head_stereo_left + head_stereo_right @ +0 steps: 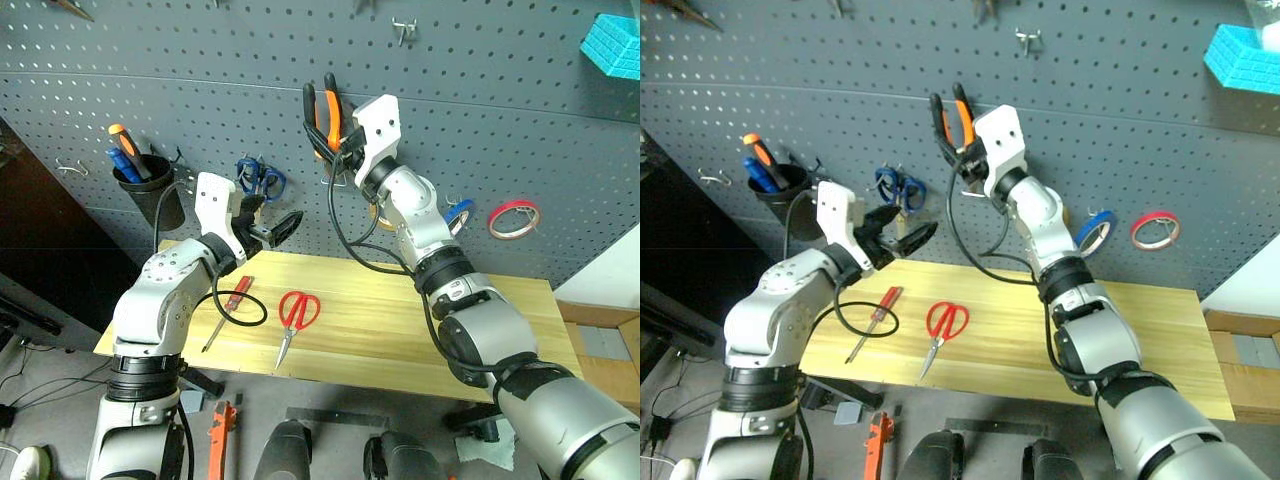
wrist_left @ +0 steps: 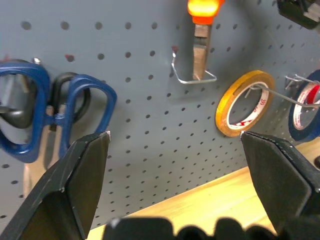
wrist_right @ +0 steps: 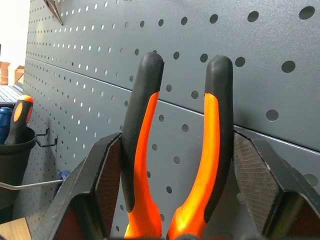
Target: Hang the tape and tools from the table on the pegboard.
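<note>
Red-handled steel scissors [image 1: 296, 315] lie on the light wood-grain surface [image 1: 400, 330] beside a slim red-handled tool [image 1: 229, 310]. Right end effector [image 1: 322, 122] grips orange-and-black pliers [image 1: 322, 112] against the grey pegboard [image 1: 480, 130]; left end effector [image 1: 277, 228] gapes empty near blue-handled scissors [image 1: 260, 180].

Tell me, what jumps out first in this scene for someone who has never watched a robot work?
The right gripper stands out, raised against the dark pegboard and clamped on the orange-and-black pliers, handles up. The left gripper hangs open above the light wood table, where the red scissors and a slim red-handled tool lie. Tape rings hang on the board lower right: blue tape and red tape.
</note>
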Motion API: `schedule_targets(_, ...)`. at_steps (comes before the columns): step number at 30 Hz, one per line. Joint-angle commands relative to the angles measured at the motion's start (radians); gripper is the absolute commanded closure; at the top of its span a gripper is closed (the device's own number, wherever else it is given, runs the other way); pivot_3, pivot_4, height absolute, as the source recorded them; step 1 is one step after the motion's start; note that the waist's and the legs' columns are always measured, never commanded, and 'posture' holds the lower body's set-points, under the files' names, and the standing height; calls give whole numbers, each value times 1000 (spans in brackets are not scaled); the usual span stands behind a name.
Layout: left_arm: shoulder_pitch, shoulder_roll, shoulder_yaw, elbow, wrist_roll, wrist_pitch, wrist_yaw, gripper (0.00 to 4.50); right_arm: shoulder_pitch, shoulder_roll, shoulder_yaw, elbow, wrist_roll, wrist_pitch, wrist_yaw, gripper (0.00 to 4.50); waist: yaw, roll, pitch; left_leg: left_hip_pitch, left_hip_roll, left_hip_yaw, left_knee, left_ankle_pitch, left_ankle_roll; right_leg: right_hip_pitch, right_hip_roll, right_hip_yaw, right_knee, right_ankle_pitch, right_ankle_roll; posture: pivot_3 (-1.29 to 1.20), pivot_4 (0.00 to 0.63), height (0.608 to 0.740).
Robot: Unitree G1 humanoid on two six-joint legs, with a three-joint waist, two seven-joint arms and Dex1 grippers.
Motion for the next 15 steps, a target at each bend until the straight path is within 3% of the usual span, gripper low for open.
schedule_targets(1, 10, 8, 9, -55, -6, 5, -2, 0, -31, -11, -21, 16, -9, -28, -8, 1723, 1, 0, 10, 0, 0, -1, 0, 0, 0, 0, 0, -1, 0, 0, 0, 343, 208, 740)
schedule_targets(10, 23, 15, 17, -72, -7, 20, -3, 0, 19, -5, 2, 27, -62, -33, -31, 1723, 6, 1, 23, 0, 0, -2, 0, 0, 0, 0, 0, -2, 1, 0, 0, 350, 210, 740)
schedule_targets(15, 26, 17, 16, -72, -6, 19, -1, 0, 90, -3, 22, -27, -85, 8, -26, 90, 6, 1, 26, 0, 0, -2, 0, 0, 0, 0, 0, -2, -1, 0, 0, 342, 208, 740)
